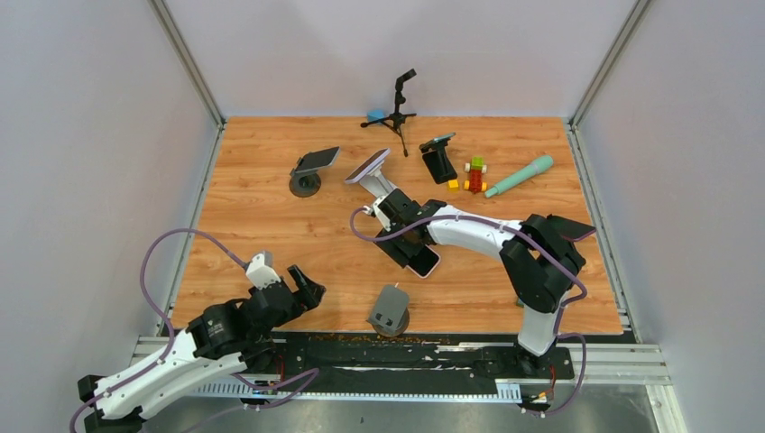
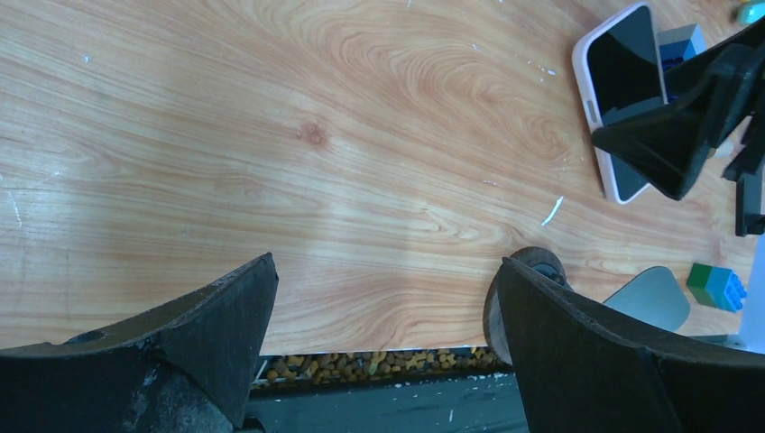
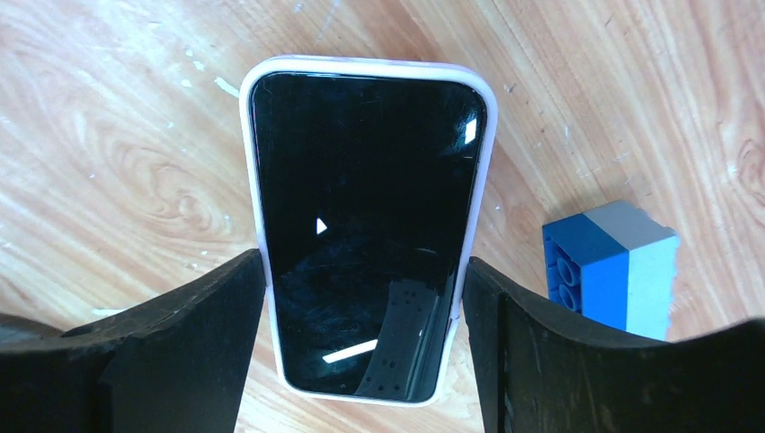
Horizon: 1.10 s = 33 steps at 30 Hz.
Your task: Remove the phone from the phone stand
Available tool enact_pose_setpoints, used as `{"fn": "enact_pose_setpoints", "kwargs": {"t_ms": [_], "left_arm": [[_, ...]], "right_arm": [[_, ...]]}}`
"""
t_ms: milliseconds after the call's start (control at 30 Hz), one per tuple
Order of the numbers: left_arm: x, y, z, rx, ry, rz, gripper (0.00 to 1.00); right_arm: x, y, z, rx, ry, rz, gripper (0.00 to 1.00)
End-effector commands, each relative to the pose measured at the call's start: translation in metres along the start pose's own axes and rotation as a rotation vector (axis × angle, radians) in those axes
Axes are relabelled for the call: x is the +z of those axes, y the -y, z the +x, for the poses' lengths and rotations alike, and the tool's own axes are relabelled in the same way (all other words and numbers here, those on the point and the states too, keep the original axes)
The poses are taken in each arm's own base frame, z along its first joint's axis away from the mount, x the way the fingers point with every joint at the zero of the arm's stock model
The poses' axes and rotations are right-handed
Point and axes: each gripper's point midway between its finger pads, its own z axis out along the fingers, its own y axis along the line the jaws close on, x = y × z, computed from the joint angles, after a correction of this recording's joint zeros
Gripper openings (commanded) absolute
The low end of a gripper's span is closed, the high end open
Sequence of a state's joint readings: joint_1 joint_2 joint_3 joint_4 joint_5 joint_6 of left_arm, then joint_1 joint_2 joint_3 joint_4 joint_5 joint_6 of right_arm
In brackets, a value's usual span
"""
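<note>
A phone with a white case and dark screen [image 3: 361, 225] is held face up just above the wooden table [image 1: 271, 234], in front of the middle in the top view [image 1: 424, 262]. My right gripper [image 3: 364, 263] straddles its middle, with both fingers against its long edges [image 1: 408, 251]. An empty grey phone stand [image 1: 389, 311] stands at the table's near edge, close in front of the phone. My left gripper [image 1: 307, 284] is open and empty over the near left edge. In its wrist view [image 2: 386, 263] the phone [image 2: 622, 90] and the stand's base [image 2: 541, 263] show to the right.
Three other stands with phones are further back: dark [image 1: 311, 168], white [image 1: 372, 170], black [image 1: 439, 155]. A tripod [image 1: 397, 106], toy bricks [image 1: 474, 175] and a teal marker [image 1: 520, 175] lie at the back right. A blue and grey brick [image 3: 609, 266] sits beside the phone.
</note>
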<state>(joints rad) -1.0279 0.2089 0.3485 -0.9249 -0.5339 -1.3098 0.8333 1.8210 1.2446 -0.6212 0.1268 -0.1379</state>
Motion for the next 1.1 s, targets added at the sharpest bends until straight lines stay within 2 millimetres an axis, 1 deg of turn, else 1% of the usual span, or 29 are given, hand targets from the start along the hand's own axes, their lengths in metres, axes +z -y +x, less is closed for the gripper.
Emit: {"fn": "enact_pose_setpoints", "kwargs": {"t_ms": [0,67,100,133,367,500,633,733,767,800,900,967,1067], "left_arm": [[-0.006,0.008,-0.012,0.013,0.035,0.007,0.99],[-0.005,0.008,-0.012,0.013,0.034,0.01,0.99],[-0.005,0.008,-0.012,0.011,0.035,0.014,0.99],[-0.005,0.008,-0.012,0.01,0.036,0.015,0.99],[-0.003,0.008,-0.012,0.003,0.04,0.015,0.99],[-0.004,0.006,-0.012,0.021,0.04,0.011,0.99],[-0.003,0.008,-0.017,0.076,0.054,-0.007,0.99],[-0.003,0.013,-0.023,0.135,0.061,-0.046,0.98],[-0.005,0.018,-0.027,0.14,0.069,-0.045,0.99],[-0.003,0.018,-0.026,0.166,0.064,-0.064,0.99],[-0.002,0.028,-0.03,0.185,0.065,-0.07,0.99],[0.0,0.032,-0.03,0.19,0.06,-0.072,0.99],[0.001,0.036,-0.028,0.187,0.055,-0.057,0.99]], "right_arm": [[0.005,0.007,-0.02,0.073,0.098,-0.007,0.24],[0.008,0.01,-0.018,0.084,0.091,-0.01,0.08],[0.009,0.01,-0.017,0.086,0.087,-0.01,0.01],[0.011,0.01,-0.015,0.085,0.082,-0.011,0.0],[0.016,0.015,-0.005,0.134,0.071,-0.018,0.0],[0.019,0.03,0.005,0.209,0.059,-0.018,0.0],[0.022,0.041,0.011,0.264,0.049,-0.009,0.0],[0.025,0.049,0.016,0.318,0.033,0.032,0.0],[0.026,0.051,0.017,0.345,0.03,0.042,0.0],[0.028,0.054,0.018,0.37,0.025,0.054,0.0],[0.031,0.059,0.02,0.443,0.011,0.088,0.0],[0.035,0.064,0.028,0.506,-0.026,0.136,0.0],[0.035,0.076,0.042,0.622,-0.088,0.244,0.0]]}}
